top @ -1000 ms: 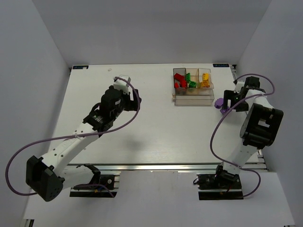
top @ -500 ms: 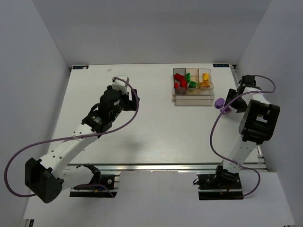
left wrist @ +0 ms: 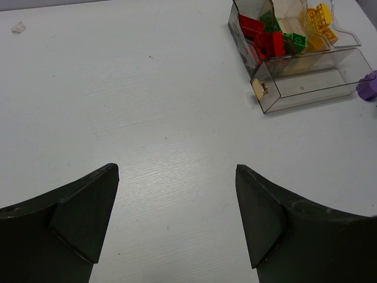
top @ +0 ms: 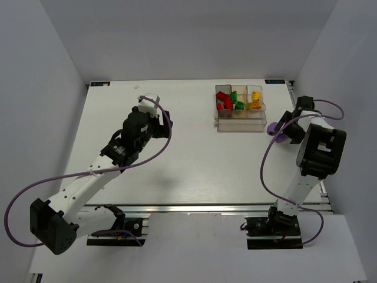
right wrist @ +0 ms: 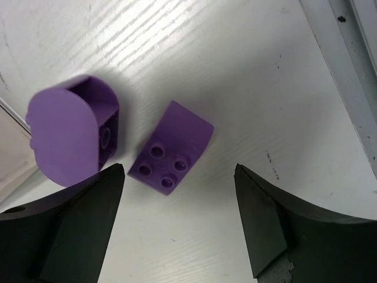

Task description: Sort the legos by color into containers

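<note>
In your left wrist view, the right edge cuts off a purple lego (left wrist: 370,86) and the top edge cuts the containers (left wrist: 312,88). From above, the binned legos (top: 223,104) are too small to count.

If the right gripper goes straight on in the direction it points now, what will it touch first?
Probably the studded purple brick, which lies on the table in line with the gap of the open right gripper. The rounded purple brick lies more to the side. Depth is hard to judge.
</note>
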Motion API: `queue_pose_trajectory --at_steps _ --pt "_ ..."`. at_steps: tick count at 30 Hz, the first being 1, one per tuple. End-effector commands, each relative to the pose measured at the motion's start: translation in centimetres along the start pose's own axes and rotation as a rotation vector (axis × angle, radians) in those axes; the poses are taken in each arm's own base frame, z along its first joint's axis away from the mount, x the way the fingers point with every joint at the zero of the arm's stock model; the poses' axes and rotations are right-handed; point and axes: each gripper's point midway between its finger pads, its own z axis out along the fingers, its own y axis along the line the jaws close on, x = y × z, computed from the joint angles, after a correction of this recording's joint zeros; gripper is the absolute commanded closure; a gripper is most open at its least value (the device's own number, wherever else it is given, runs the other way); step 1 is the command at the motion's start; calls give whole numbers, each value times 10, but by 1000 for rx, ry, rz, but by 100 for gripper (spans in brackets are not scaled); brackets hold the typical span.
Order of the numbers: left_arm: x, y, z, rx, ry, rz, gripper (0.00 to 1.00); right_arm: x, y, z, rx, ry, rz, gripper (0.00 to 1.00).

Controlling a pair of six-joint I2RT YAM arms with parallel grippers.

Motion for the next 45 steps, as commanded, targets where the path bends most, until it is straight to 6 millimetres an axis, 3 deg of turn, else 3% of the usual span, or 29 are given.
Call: queue_pose_trajectory --at_steps 1,6,13,16,17,19,22,24,26,29,30,31,34,39,45 --pt "-2 1 -3 -2 -10 5 10 -22 7 2 5 -50 47 19" --pt "-2 2 -2 -5 -7 9 10 -27 9 12 18 -37 58 20" --pt "-2 4 -3 -16 -9 10 10 -14 4 22 56 -2 46 28" --pt "-2 4 -3 -17 -10 9 10 -9 3 21 43 10 41 49" --pt "-2 4 -3 -17 -10 10 10 -8 3 20 41 8 35 64" --pt "-2 5 -3 -20 -12 11 10 -3 -1 19 47 15 34 78" --pt "-2 6 -3 -24 -13 13 10 3 -8 14 53 18 33 86" --pt "-1 6 -3 -28 -12 13 10 1 -10 4 35 11 21 100" --pt "-1 7 -2 -29 -12 13 10 -3 -6 -11 -12 -4 -28 100" --pt "0 5 -2 -19 -7 14 10 -1 25 -38 -230 -7 -239 100" --pt "0 3 -2 -13 -9 10 10 3 48 -51 -383 4 -295 100" --pt "1 3 -1 -9 -5 9 10 12 55 -62 -455 21 -444 100" --pt "4 2 0 -4 3 11 10 2 88 -86 -591 -64 -597 100" --pt "8 4 3 -15 10 14 10 -23 123 -98 -639 -247 -822 100" --pt "14 6 7 -29 27 23 10 -52 168 -93 -656 -328 -1086 100"
